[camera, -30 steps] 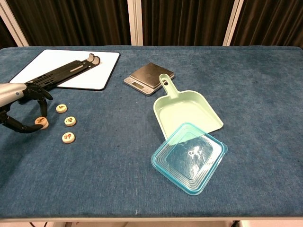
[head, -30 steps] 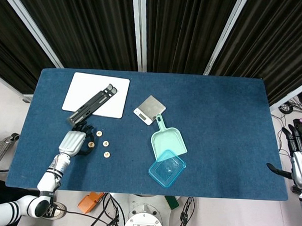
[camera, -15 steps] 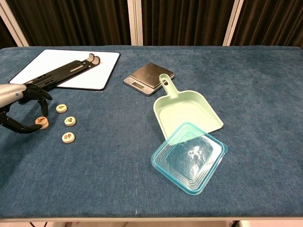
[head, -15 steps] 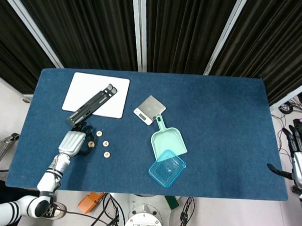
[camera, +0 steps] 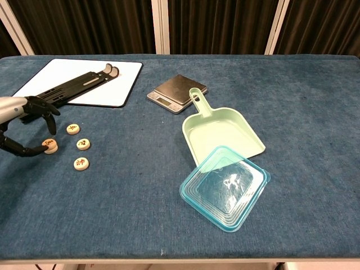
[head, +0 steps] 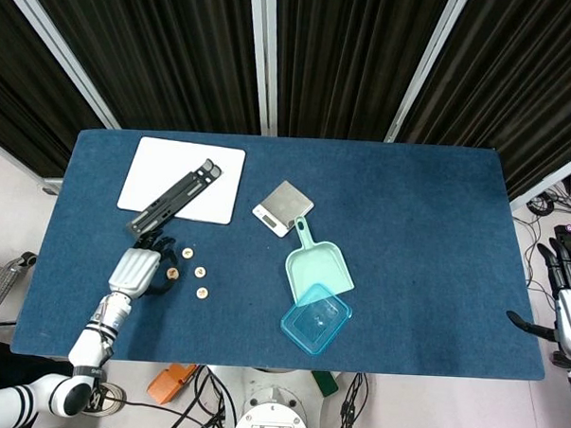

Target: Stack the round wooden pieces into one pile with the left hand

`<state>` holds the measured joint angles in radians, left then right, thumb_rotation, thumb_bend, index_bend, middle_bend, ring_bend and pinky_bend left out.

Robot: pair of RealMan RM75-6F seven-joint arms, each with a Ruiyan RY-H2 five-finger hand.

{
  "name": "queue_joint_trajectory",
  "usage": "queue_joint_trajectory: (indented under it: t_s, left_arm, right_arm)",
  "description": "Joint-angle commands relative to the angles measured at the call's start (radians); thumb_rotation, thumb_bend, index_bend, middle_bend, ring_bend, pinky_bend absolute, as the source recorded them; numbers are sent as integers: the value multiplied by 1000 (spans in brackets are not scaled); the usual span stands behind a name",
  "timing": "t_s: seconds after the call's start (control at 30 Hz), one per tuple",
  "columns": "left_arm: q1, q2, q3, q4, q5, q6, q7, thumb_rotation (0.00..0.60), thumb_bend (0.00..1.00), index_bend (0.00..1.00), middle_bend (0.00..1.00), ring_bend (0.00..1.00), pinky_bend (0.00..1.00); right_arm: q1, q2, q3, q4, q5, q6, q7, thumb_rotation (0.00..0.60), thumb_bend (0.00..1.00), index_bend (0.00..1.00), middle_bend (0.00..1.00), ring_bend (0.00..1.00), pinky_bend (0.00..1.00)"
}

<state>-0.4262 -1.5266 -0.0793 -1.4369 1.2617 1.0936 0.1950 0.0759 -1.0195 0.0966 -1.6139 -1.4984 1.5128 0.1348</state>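
Wooden piece (camera: pixel 50 145), touching left hand's (camera: pixel 25 121) fingers (camera: pixel 22 151)

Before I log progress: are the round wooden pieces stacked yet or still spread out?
Partly stacked. Two round wooden pieces are stacked and three lie flat and separate on the blue table; the left robot hand touches the stack.

Matt blue cloth covers the table (camera: pixel 315 101); pale wooden pieces (camera: pixel 81 163); glossy clear plastic lid (camera: pixel 225 187).

Open cloth right of wooden pieces (camera: pixel 79 145), black stand (camera: pixel 73 87) crowding behind
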Motion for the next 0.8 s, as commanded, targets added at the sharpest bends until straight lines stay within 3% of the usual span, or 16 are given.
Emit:
queue_joint_trajectory:
  t_s: [0.03, 0.33, 0.8]
  left_arm:
    - [-9, 8, -16, -39, 13, 15, 9, 597, 318, 421, 147, 0, 28]
    - [-73, -37, -49, -62, -49, -46, 103, 581, 318, 420, 132, 0, 28]
    - [-98, -88, -41, -18, -115, -61, 172, 581, 296, 420, 50, 0, 19]
  right_arm:
    - [1, 1, 1, -1, -4, 1, -2, 600, 31, 0, 26, 0, 65]
    - [-2, -1, -2, 6, -2, 1, 8, 600, 31, 0, 26, 0, 65]
    - [-1, -8, -4, 23, -3, -6, 26, 600, 31, 0, 22, 0, 47]
